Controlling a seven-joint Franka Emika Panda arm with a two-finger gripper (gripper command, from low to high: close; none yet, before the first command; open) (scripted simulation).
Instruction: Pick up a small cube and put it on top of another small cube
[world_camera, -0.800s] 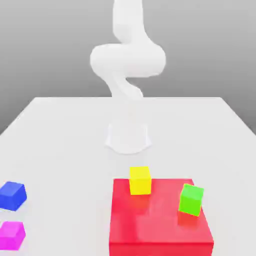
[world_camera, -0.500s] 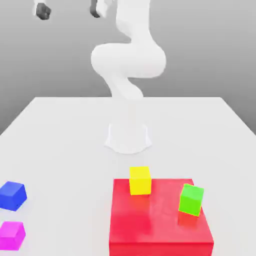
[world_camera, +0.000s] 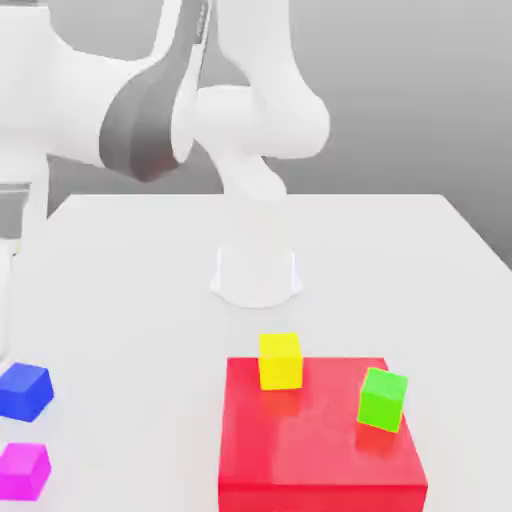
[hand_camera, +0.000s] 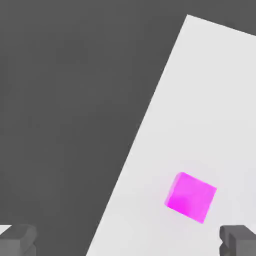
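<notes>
A magenta cube (world_camera: 24, 470) lies on the white table (world_camera: 140, 320) at the exterior view's near left, with a blue cube (world_camera: 24, 390) just behind it. A yellow cube (world_camera: 280, 360) and a tilted green cube (world_camera: 382, 399) rest on top of a big red block (world_camera: 320, 450). My arm (world_camera: 140, 110) reaches over the table's left side. In the hand view my gripper (hand_camera: 127, 240) is open and holds nothing, its fingertips (hand_camera: 17, 239) wide apart, high above the magenta cube (hand_camera: 190, 197) near the table edge.
The arm's round base (world_camera: 256, 275) stands mid-table behind the red block. The table's left edge (hand_camera: 145, 130) runs close to the magenta cube, with dark floor beyond it.
The arm has swung from high behind the base down over the exterior view's left, now large in the upper left. None of the cubes has moved.
</notes>
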